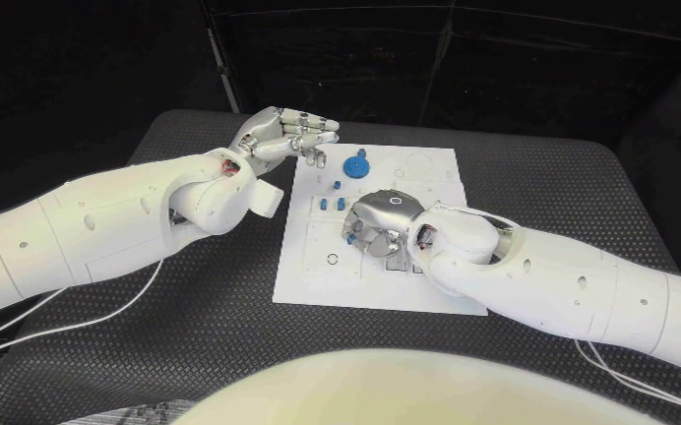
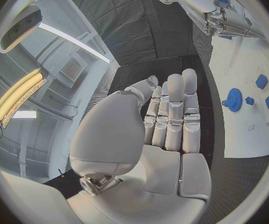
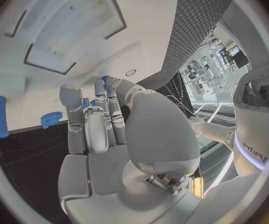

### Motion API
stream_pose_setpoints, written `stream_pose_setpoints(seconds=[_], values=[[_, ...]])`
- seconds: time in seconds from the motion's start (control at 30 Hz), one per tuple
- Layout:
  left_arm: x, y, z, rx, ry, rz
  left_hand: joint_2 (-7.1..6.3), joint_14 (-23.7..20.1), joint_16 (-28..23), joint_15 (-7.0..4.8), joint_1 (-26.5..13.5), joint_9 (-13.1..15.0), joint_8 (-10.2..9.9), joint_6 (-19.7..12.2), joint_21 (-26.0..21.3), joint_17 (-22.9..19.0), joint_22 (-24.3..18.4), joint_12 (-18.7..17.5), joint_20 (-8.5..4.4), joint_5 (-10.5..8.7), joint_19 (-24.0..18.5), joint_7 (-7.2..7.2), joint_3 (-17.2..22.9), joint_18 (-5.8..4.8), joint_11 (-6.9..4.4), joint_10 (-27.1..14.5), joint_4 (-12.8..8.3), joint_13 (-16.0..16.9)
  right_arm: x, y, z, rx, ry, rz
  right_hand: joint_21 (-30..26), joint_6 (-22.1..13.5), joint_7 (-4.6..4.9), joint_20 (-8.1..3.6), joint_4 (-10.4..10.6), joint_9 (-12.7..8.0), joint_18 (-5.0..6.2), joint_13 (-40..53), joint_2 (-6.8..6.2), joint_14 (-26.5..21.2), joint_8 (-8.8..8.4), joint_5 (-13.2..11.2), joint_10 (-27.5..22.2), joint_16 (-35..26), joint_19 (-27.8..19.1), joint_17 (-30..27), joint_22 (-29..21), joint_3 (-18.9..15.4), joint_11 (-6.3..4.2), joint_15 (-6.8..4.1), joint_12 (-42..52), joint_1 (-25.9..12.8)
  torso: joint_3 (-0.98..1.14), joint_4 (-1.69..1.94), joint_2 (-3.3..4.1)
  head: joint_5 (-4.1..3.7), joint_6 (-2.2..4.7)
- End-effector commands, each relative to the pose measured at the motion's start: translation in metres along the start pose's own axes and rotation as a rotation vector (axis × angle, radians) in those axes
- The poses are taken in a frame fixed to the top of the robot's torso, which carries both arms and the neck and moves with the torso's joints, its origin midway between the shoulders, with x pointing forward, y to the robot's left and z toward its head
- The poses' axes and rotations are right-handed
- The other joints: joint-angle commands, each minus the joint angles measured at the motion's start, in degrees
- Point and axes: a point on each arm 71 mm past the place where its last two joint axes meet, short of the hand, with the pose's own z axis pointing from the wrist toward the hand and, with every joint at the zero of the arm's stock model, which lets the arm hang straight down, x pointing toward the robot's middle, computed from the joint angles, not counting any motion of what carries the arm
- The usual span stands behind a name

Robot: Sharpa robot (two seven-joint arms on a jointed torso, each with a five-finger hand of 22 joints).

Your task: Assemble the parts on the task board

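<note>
The right hand [image 1: 381,223] hangs palm-down over the middle of the task board [image 1: 426,292]. Its fingers [image 3: 77,115] point down at the plate, and the right wrist view shows a small blue peg [image 3: 105,79] at the tip of one finger with the thumb close beside it. It looks pinched there, probably so it can be pressed upright into a hole, though the contact is too small to confirm.

The left hand [image 1: 288,136] sits at the board's far left corner with nothing in it. Its fingers [image 2: 174,112] lie straight and close together, with the thumb alongside. It seems parked clear of the board so the other arm has room to work.

Spread outward on the white plate lie the remaining parts:
- a blue gear [image 1: 356,164] near the far edge, just beside the left hand
- a few small blue pieces [image 1: 335,203] between that gear and the right hand
- a blue cylinder [image 3: 0,123] standing upright

Recessed outlines and round holes in the plate mark where the parts belong. The board rests squarely on the dark textured counter [image 1: 185,327], within reach of both arms. Judging by the loose parts, the assembly is at an early or middle stage.
</note>
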Motion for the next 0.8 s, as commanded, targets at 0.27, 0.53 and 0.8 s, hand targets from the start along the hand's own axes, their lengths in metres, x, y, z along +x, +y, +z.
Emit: stream_pose_setpoints(seconds=[0.27, 0.53, 0.8], values=[[0.0015, -0.0019, 0.0004, 0.008, 0.013, -0.009, 0.35, -0.3, -0.3, 0.01, -0.2, -0.1, -0.4, -0.2, -0.2, -0.1, -0.1, 0.2, 0.07, -0.23, -0.2, 0.39, -0.1, 0.71, 0.17, -0.3, -0.2, 0.1, 0.0011, 0.0016, 0.0007, -0.004, 0.0, -0.01, 0.1, 0.1, 0.42, 0.18, 0.0, 0.1, -1.0, -0.1, -0.07, 3.3, 0.21, -0.3, 0.1, 0.2, 0.0, 0.9, -0.1, -0.1, 0.34, -0.21, -0.2, -0.6, -0.02, 0.02, -0.02, -0.02, 0.0], [0.0016, -0.0017, 0.0006, 0.007, 0.013, -0.01, 0.35, -0.3, -0.3, 0.01, -0.2, -0.1, -0.4, -0.2, -0.2, -0.1, -0.1, 0.2, 0.07, -0.23, -0.2, 0.39, -0.1, 0.71, 0.17, -0.3, -0.2, 0.1, 0.0059, 0.0007, 0.002, 0.013, 0.061, -0.022, 0.1, 0.0, 0.44, 0.24, 0.1, 0.0, -0.98, -0.1, -0.16, 3.3, 0.12, -0.9, 0.1, 0.1, -0.1, 0.7, -0.2, -0.5, 0.38, -0.16, -0.4, -0.9, 0.01, -0.01, -0.05, 0.03, 0.0], [0.0019, -0.0015, 0.0009, 0.006, 0.014, -0.01, 0.35, -0.3, -0.3, 0.01, -0.2, -0.1, -0.4, -0.2, -0.2, -0.1, -0.1, 0.2, 0.07, -0.23, -0.2, 0.39, -0.1, 0.71, 0.17, -0.3, -0.2, 0.1, 0.0079, 0.0005, 0.003, 0.022, 0.085, -0.031, -0.1, -0.1, 0.44, 0.27, 0.2, 0.0, -0.92, -0.1, -0.27, 3.2, 0.0, -1.3, 0.0, 0.0, -0.3, 0.6, -0.5, -0.7, 0.41, -0.15, -0.6, -1.1, 0.01, -0.04, -0.05, -0.03, 0.0]])
